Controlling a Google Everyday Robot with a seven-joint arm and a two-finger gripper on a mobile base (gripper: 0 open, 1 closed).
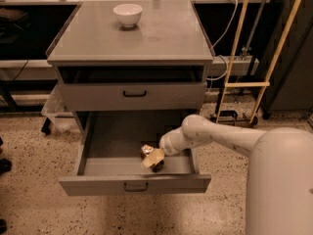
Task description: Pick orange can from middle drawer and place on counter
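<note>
The orange can lies on its side on the floor of the open middle drawer, near the drawer's front and right of centre. My gripper reaches down into the drawer from the right and sits right over the can, covering most of it. Only the can's left end and a dark bit under the gripper show. The counter is the grey top of the cabinet, well above the drawer.
A white bowl stands at the back middle of the counter. A taller-fronted drawer is shut above the open one. A yellow-framed stand and cables stand to the right of the cabinet. The floor is speckled.
</note>
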